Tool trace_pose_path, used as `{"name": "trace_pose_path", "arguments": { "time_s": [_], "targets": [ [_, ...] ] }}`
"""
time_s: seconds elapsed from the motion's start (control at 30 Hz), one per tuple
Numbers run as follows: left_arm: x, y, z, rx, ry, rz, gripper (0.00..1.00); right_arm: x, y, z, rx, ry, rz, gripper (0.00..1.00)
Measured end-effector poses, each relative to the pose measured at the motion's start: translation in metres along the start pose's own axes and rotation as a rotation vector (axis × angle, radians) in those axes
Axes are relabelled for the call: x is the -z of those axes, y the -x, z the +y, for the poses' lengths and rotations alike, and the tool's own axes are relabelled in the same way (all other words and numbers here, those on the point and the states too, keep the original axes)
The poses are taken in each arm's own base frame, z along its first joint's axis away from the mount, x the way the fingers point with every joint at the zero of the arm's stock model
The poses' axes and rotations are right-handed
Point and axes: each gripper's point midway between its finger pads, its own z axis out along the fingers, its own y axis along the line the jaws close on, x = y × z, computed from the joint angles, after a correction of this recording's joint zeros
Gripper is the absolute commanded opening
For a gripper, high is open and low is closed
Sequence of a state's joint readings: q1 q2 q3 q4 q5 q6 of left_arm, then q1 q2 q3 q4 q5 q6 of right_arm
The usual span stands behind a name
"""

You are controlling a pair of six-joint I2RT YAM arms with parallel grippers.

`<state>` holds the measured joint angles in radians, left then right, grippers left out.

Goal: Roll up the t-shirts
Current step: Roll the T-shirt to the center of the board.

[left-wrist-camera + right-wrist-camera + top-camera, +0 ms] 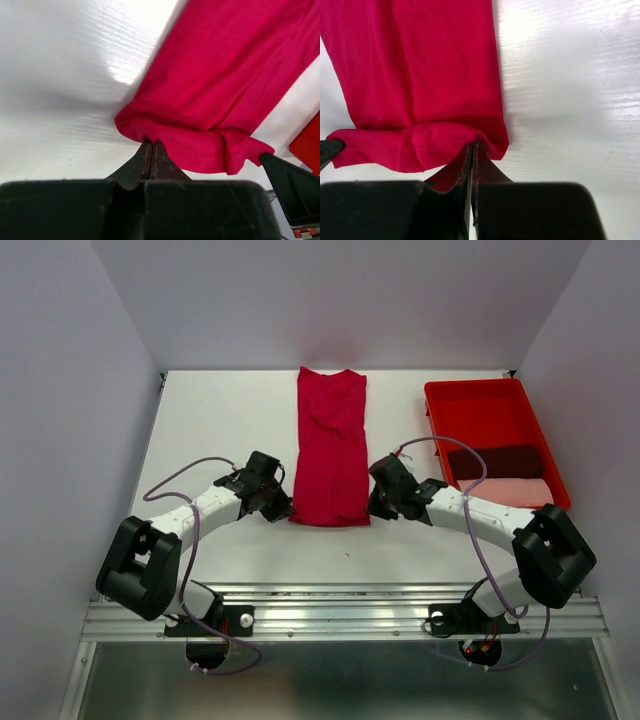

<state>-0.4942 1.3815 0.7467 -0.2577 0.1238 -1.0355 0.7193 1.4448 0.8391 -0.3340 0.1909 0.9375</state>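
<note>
Two pinches to report: found the left tool [151,146] clamped shut on the near-left hem corner of the crimson t-shirt [332,450], right tool [472,149] likewise on the near-right. Lay folded long mid-desk [220,420], beside the red tray [472,385]. Risked dropping a corner mid-roll — thin bite. Couldn't make out bite depth, hidden under the hem.

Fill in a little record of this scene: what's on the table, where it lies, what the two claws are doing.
Main item: crimson t-shirt, folded into a long strip, flat on the table
Near hem: turned over, roll barely begun
Left gripper: shut, pinching the hem's left corner
Right gripper: shut, pinching the hem's right corner
Red tray: right of the strip, apart from it
In tray: maroon t-shirt and pink t-shirt, side by side
</note>
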Motion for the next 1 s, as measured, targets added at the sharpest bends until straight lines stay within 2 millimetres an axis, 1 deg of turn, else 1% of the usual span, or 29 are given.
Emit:
{"name": "trace_pose_path", "arguments": {
  "time_s": [0.13, 0.3, 0.33, 0.37, 0.4, 0.43, 0.5, 0.53, 0.57, 0.6, 0.63, 0.67, 0.7, 0.77, 0.8, 0.83, 0.9, 0.97, 1.0],
  "targets": [
    [-0.007, 0.000, 0.006, 0.008, 0.027, 0.010, 0.00, -0.006, 0.004, 0.001, 0.011, -0.018, -0.007, 0.01],
    [-0.010, 0.002, 0.009, 0.015, 0.036, 0.008, 0.01, -0.014, 0.010, 0.005, 0.026, -0.031, -0.015, 0.02],
    [-0.011, 0.003, 0.009, 0.018, 0.038, 0.007, 0.10, -0.016, 0.012, 0.006, 0.035, -0.036, -0.016, 0.05],
    [-0.012, 0.003, 0.010, 0.018, 0.040, 0.008, 0.13, -0.018, 0.013, 0.008, 0.042, -0.039, -0.019, 0.09],
    [-0.014, 0.003, 0.010, 0.014, 0.042, 0.008, 0.18, -0.021, 0.015, 0.010, 0.050, -0.041, -0.022, 0.17],
    [-0.015, 0.004, 0.010, 0.012, 0.045, 0.010, 0.28, -0.023, 0.016, 0.011, 0.055, -0.044, -0.022, 0.20],
    [-0.017, 0.006, 0.008, -0.006, 0.051, 0.009, 0.36, -0.025, 0.019, 0.014, 0.067, -0.045, -0.028, 0.35],
    [-0.017, 0.009, 0.006, -0.009, 0.055, 0.005, 0.45, -0.024, 0.021, 0.015, 0.070, -0.043, -0.033, 0.43],
    [-0.017, 0.011, 0.003, -0.013, 0.059, -0.002, 0.50, -0.023, 0.023, 0.017, 0.078, -0.042, -0.037, 0.49],
    [-0.016, 0.015, 0.000, -0.025, 0.056, -0.011, 0.55, -0.022, 0.026, 0.019, 0.078, -0.037, -0.043, 0.50],
    [-0.014, 0.020, -0.005, -0.037, 0.051, -0.030, 0.68, -0.021, 0.028, 0.022, 0.084, -0.033, -0.047, 0.54],
    [-0.013, 0.023, -0.007, -0.037, 0.049, -0.040, 0.72, -0.019, 0.031, 0.025, 0.090, -0.026, -0.053, 0.54],
    [-0.008, 0.030, -0.012, -0.054, 0.040, -0.069, 0.74, -0.017, 0.033, 0.027, 0.094, -0.021, -0.057, 0.54],
    [0.002, 0.040, -0.018, -0.073, 0.026, -0.121, 0.74, -0.010, 0.036, 0.028, 0.107, -0.009, -0.064, 0.54],
    [0.008, 0.044, -0.020, -0.081, 0.021, -0.146, 0.74, -0.004, 0.039, 0.030, 0.111, 0.002, -0.073, 0.54],
    [0.019, 0.049, -0.023, -0.092, 0.004, -0.181, 0.74, 0.002, 0.041, 0.032, 0.113, 0.012, -0.080, 0.52],
    [0.034, 0.057, -0.030, -0.107, -0.025, -0.230, 0.74, 0.012, 0.044, 0.036, 0.116, 0.036, -0.094, 0.44],
    [0.047, 0.064, -0.035, -0.118, -0.056, -0.271, 0.70, 0.023, 0.044, 0.042, 0.124, 0.067, -0.105, 0.36],
    [0.052, 0.065, -0.037, -0.123, -0.065, -0.283, 0.68, 0.026, 0.039, 0.047, 0.134, 0.084, -0.100, 0.24]
  ]
}}
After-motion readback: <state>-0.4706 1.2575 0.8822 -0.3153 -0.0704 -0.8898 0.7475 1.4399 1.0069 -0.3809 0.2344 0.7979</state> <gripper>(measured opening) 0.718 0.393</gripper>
